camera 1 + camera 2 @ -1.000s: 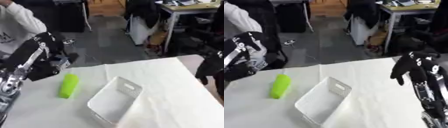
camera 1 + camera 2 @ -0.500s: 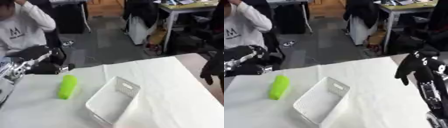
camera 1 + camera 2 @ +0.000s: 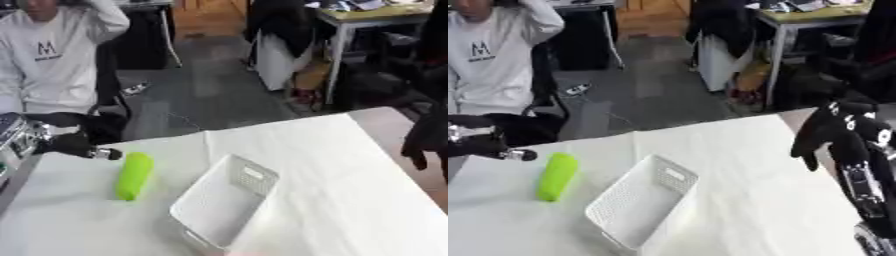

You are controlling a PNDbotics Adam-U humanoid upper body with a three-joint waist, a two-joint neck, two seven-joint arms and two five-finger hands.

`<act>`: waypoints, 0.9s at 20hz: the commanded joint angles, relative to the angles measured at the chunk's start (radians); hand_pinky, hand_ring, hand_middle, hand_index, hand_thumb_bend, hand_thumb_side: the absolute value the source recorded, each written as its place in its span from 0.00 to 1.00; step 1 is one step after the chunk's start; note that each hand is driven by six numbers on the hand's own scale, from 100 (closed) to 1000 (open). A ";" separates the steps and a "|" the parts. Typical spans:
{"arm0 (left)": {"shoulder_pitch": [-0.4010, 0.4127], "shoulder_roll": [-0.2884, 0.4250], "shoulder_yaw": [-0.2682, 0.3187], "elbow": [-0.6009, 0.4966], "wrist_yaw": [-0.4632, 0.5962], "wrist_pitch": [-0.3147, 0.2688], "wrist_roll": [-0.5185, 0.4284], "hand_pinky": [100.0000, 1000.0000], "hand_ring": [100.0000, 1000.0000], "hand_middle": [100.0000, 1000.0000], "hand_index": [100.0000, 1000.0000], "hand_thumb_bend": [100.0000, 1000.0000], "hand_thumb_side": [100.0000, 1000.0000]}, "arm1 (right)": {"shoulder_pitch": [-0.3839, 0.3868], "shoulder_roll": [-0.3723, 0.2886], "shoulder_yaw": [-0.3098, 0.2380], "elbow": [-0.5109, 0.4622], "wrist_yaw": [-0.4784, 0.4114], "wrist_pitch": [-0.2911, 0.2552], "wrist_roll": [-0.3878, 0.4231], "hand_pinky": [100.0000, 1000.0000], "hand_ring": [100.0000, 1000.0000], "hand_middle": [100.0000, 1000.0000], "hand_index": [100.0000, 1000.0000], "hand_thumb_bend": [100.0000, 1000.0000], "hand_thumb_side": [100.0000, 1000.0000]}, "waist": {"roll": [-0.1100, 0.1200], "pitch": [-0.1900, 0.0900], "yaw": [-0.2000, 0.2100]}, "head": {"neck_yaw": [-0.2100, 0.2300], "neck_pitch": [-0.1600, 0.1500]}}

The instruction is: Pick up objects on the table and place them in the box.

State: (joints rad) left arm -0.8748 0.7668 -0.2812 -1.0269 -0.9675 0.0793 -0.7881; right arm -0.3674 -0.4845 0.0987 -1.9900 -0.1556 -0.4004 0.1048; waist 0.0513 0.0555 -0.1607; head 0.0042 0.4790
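A white tablecloth (image 3: 332, 165) covers the table, and on it a white perforated plastic box (image 3: 223, 200) lies askew, its long axis running from near left to far right, with nothing visible inside. To the left of the box, apart from it, a bright green cylinder-shaped object (image 3: 133, 175) lies on the cloth, its far end pointing toward the table's far edge.

The left hand (image 3: 70, 142) reaches in from the left edge at the far left of the table. Its dark fingers (image 3: 516, 155) stretch out toward the right, and the tip of one shows just beside the far end of the green object; whether it touches cannot be told. The fingers look straight and hold nothing.

The right hand (image 3: 833, 135) hangs above the right side of the table, well apart from the box, palm down with relaxed fingers drooping and nothing in them. The right eye view shows this hand whole, with the silver-jointed forearm running down to the near right corner; the left eye view catches only a dark blurred part of it at the right edge. In turn, the left eye view shows more of the left wrist's silver housing.
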 commanded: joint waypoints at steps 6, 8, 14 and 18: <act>-0.048 -0.009 0.035 0.069 -0.084 -0.046 -0.049 0.38 0.69 0.76 0.62 0.64 1.00 | -0.011 -0.020 0.000 -0.010 -0.001 -0.002 0.008 0.05 0.33 0.40 0.46 0.00 0.64 | -0.005 -0.013 0.002 | 0.006 -0.002; -0.052 -0.017 0.035 0.077 -0.083 -0.055 -0.059 0.37 0.69 0.75 0.63 0.64 1.00 | -0.011 -0.020 0.001 -0.010 -0.001 -0.002 0.009 0.05 0.33 0.40 0.46 0.00 0.64 | -0.005 -0.013 0.002 | 0.006 -0.001; -0.068 -0.047 0.029 0.090 -0.060 -0.072 -0.083 0.35 0.67 0.75 0.64 0.65 1.00 | -0.013 -0.019 0.002 -0.010 -0.001 -0.003 0.012 0.05 0.33 0.40 0.46 0.00 0.64 | -0.006 -0.013 -0.001 | 0.014 0.002; -0.080 -0.059 0.025 0.094 -0.041 -0.081 -0.103 0.33 0.65 0.74 0.65 0.64 1.00 | -0.015 -0.019 0.002 -0.010 -0.003 -0.003 0.013 0.05 0.33 0.40 0.46 0.00 0.64 | -0.006 -0.012 -0.003 | 0.017 0.004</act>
State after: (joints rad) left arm -0.9252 0.6909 -0.2596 -0.9269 -1.0170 0.0009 -0.8837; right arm -0.3675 -0.4845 0.1030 -1.9900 -0.1554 -0.4037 0.1155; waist 0.0478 0.0555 -0.1631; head 0.0098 0.4801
